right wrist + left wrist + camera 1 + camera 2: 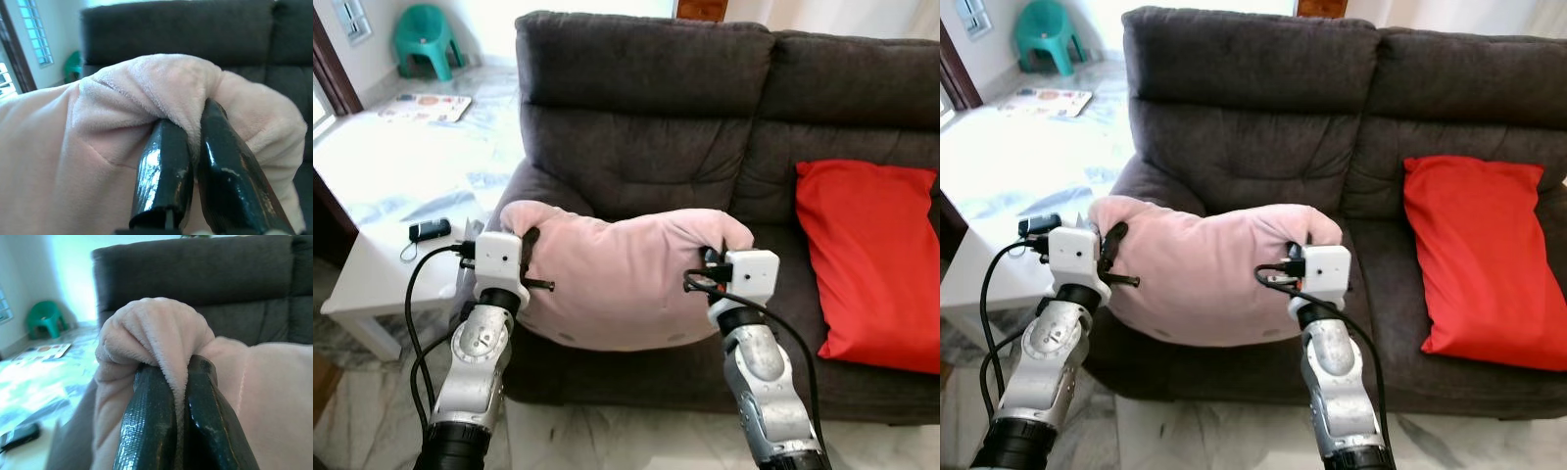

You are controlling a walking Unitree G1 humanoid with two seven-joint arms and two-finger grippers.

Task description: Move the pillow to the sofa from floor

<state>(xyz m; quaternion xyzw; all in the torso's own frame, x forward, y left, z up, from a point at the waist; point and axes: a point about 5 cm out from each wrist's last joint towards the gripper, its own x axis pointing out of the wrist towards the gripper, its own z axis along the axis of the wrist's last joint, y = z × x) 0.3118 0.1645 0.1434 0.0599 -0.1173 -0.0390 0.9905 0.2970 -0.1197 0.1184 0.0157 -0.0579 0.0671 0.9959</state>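
Both grippers clamped on the pink pillow (617, 279): my left gripper (178, 396) pinches its left corner, my right gripper (195, 161) its right corner, plush bunched between the fingers. Pillow hangs off the floor in front of the dark sofa (646, 108), over the left seat's front edge. Long axis runs left-right, parallel to the backrest, middle sagging down. Red cushion (871, 259) leans on the right seat.

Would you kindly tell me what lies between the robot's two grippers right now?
The soft pink plush pillow spans the gap: the left gripper pinches one corner, the right gripper the other, before the dark grey fabric sofa, as the left eye view shows.
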